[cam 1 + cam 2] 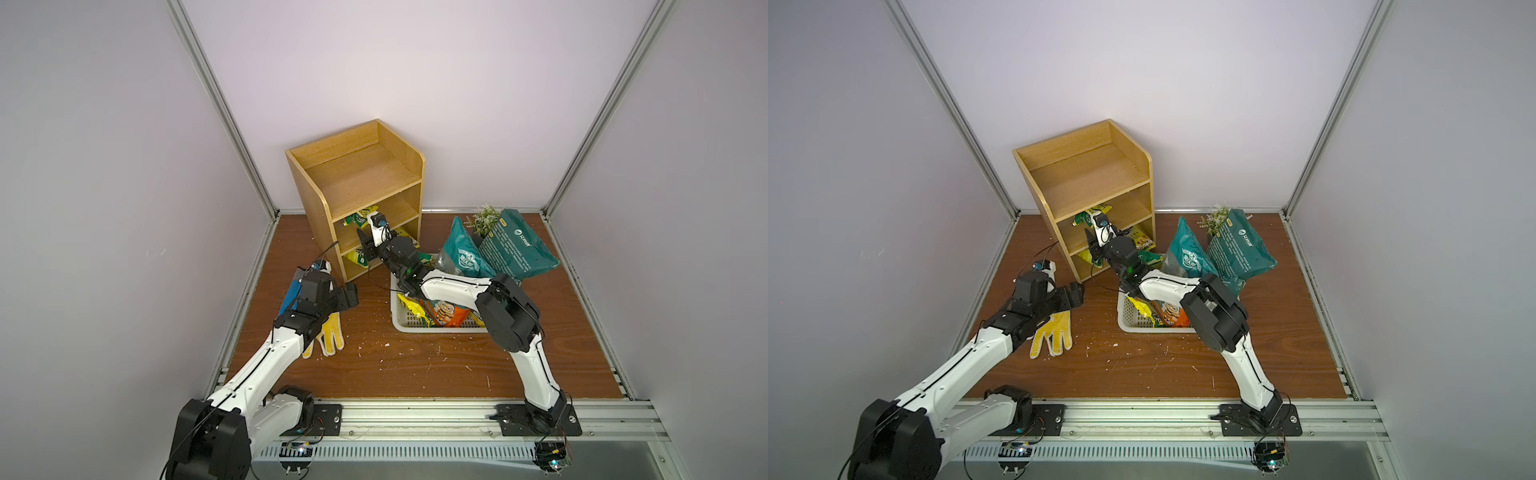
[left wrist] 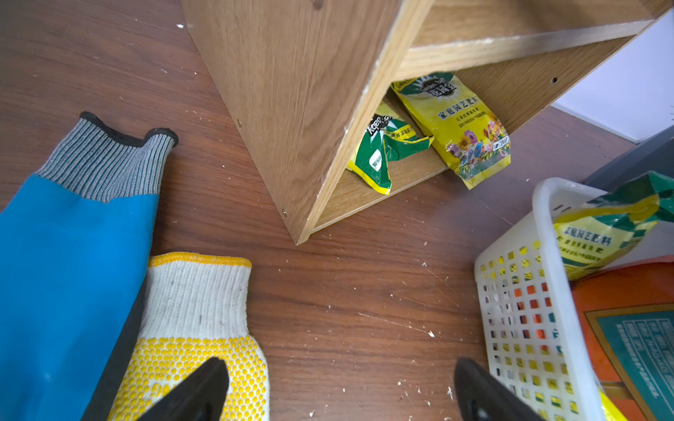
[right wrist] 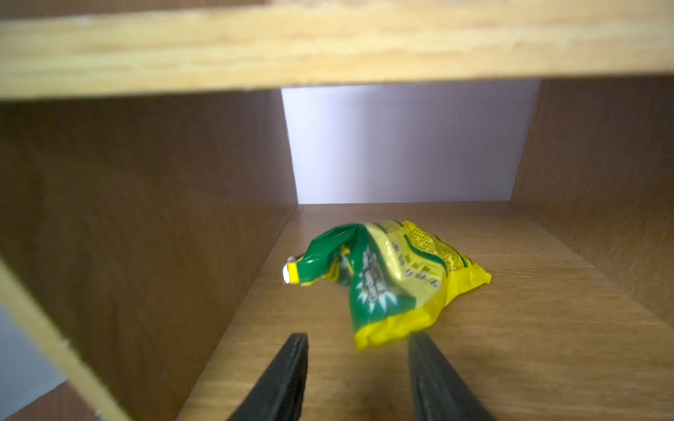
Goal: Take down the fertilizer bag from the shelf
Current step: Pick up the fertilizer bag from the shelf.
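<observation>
Right gripper: the right gripper [image 3: 357, 337] reaches into an opening of the shelf [image 1: 316, 199]. Its jaws stand partly apart and clamp nothing.
Fertilizer bag, place: the fertilizer bag [image 3: 386, 277] lies on the shelf board straight ahead of the right gripper. Its near yellow-edged corner sits in the gap between the fingers [image 3: 288, 371]. That corner looks to brush one finger and stands clear of the other.
Fertilizer bag, lie: the bag lies flat and crumpled, with its green-and-yellow print facing up. Its longer run seems to go crosswise to the gripper's reach. A twisted green end points toward the closer side panel, and a yellow corner points toward the other panel.
Left gripper: the left gripper [image 2: 343, 390] has its jaws spread wide and holds nothing. It hovers above the wooden table [image 1: 415, 365], outside the shelf and beside its bottom front corner.
Near the left gripper: a yellow-dotted work glove [image 2: 197, 320] lies under one finger, with a blue glove [image 2: 69, 273] just beyond it. A white perforated basket [image 2: 547, 226] holding packets stands just beside the other finger.
Ahead of the left gripper: the bottom opening holds a green bag [image 2: 379, 156] and a yellow flower-printed bag [image 2: 459, 127] side by side.
Beyond the right arm: two teal bags [image 1: 515, 249] lean behind the basket.
</observation>
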`<state>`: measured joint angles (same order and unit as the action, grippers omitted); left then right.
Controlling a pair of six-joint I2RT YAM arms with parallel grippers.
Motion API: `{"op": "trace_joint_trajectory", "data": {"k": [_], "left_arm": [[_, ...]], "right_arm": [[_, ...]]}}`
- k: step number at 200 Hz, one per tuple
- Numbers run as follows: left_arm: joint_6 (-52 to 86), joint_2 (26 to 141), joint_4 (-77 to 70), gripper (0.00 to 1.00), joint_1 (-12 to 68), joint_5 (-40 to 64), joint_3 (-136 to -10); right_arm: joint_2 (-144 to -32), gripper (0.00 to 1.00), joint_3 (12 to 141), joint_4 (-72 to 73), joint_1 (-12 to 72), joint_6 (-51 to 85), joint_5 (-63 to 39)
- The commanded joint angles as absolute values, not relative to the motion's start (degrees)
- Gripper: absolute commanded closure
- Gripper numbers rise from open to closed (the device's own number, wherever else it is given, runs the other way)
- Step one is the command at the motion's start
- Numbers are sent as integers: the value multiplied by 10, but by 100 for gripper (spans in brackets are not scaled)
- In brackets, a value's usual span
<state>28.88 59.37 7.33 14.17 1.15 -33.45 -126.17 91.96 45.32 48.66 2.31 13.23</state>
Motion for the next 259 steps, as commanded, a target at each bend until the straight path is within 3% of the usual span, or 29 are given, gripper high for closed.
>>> {"op": "trace_joint_trajectory", "data": {"k": [1, 60, 78, 104, 201, 259], "left_arm": [[281, 585, 72, 0, 132, 4, -336], [281, 586, 73, 0, 129, 1, -336], [281, 586, 73, 0, 130, 1, -336], [281, 584, 74, 0, 130, 0, -336], [284, 590, 69, 0, 125, 4, -336], [283, 589, 70, 0, 124, 0, -335]], "right_arm": [[-1279, 49, 967, 488, 480, 20, 152], [-1327, 56, 1037, 445, 476, 40, 148], [-1330, 67, 1042, 435, 473, 51, 146], [-1321, 100, 1026, 451, 471, 56, 151], [-1078, 100, 842, 505, 475, 83, 93], [-892, 100, 728, 385, 494, 99, 110]]}}
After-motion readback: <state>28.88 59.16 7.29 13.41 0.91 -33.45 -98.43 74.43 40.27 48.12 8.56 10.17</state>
